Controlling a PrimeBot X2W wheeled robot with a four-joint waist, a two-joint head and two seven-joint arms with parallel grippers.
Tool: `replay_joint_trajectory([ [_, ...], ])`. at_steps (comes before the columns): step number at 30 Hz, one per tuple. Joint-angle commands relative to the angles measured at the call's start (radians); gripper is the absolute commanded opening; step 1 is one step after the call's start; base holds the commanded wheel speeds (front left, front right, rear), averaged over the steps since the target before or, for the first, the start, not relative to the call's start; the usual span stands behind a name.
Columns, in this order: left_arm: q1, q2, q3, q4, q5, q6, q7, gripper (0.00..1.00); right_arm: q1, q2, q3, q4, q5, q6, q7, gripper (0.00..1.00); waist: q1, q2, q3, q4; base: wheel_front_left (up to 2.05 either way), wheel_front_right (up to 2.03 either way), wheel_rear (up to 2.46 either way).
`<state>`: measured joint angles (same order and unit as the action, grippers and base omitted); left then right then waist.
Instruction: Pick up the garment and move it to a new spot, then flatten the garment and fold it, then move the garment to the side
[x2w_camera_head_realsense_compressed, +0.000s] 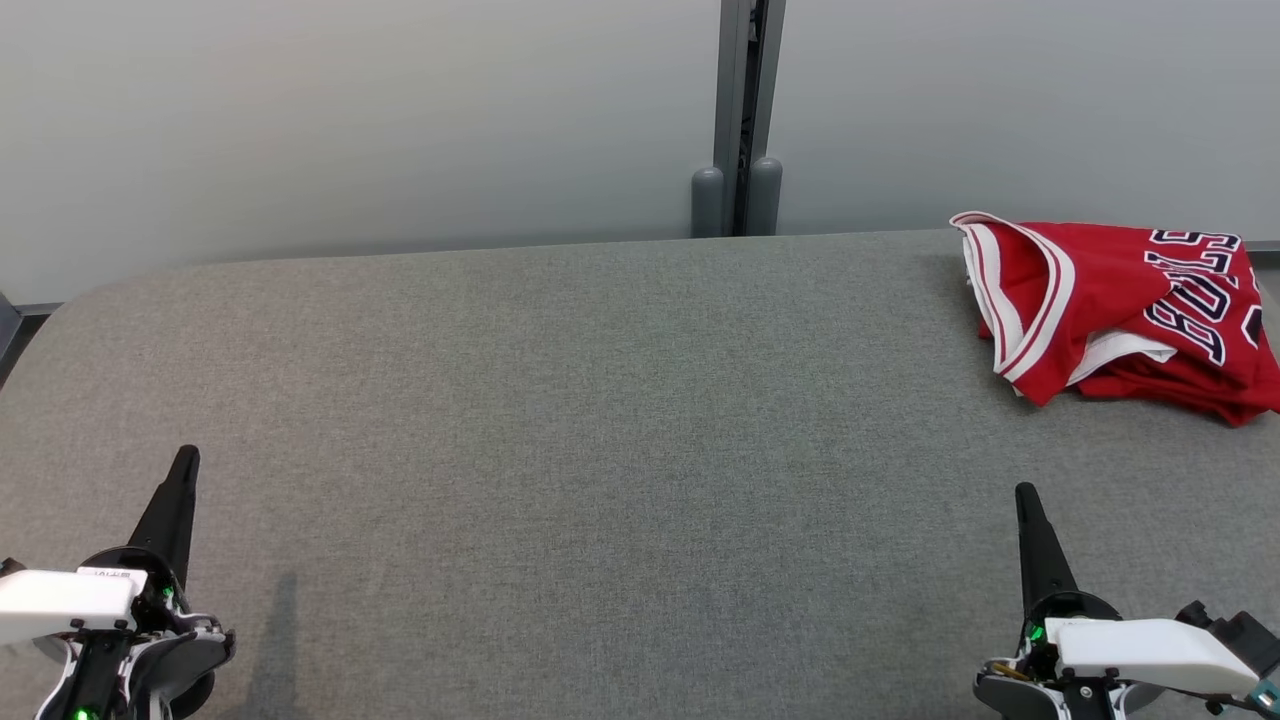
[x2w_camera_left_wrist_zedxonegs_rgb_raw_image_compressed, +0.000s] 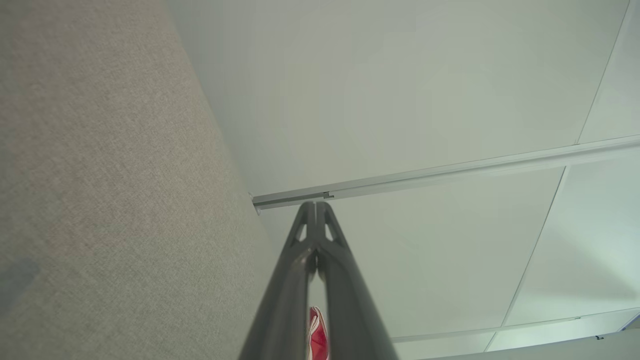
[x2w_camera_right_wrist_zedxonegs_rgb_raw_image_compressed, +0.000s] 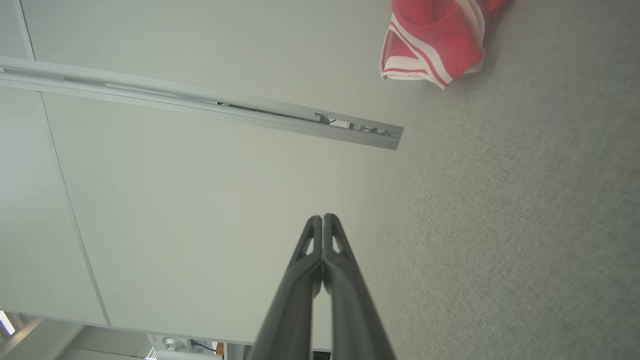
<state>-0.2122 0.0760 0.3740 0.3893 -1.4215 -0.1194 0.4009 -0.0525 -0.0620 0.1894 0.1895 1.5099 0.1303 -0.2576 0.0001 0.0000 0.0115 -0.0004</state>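
lying red basketball jersey (x2w_camera_head_realsense_compressed: 1120, 300): is sitting crumpled at the far right corner of the grey fabric table (x2w_camera_head_realsense_compressed: 620, 400), dark lettering facing up.
left gripper (x2w_camera_head_realsense_compressed: 186, 460): is pointing forward over the table's near left edge, jaws pressing fully together, gripping nothing.
right gripper (x2w_camera_head_realsense_compressed: 1026, 495): is pointing forward over the table's near right edge, jaws pressing fully together, gripping nothing.

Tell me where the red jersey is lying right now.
In the head view the crumpled red jersey lies at the far right of the grey fabric surface, near its back edge, ahead of the right gripper and apart from it.
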Motion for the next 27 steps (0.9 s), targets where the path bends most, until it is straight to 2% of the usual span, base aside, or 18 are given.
replay_joint_trajectory([
  [1,-0.022,0.006,0.009,-0.003,-0.018,-0.006,0.008,0.0,-0.013,-0.001,-0.001,-0.005,0.019,0.001,-0.006,0.0,-0.0001,0.0,0.0,0.0,0.0,0.0,0.0],
  [21,-0.044,0.013,0.046,0.008,-0.141,-0.013,0.071,0.0,-0.018,0.011,0.009,-0.003,0.127,0.001,-0.005,0.0,-0.0001,0.0,-0.001,-0.001,0.0,0.0,0.0],
  [27,-0.042,0.013,0.043,0.008,-0.141,-0.013,0.07,0.0,-0.017,0.01,0.009,-0.003,0.126,0.001,-0.005,0.0,-0.0001,0.0,-0.001,-0.001,0.0,0.0,0.0],
])
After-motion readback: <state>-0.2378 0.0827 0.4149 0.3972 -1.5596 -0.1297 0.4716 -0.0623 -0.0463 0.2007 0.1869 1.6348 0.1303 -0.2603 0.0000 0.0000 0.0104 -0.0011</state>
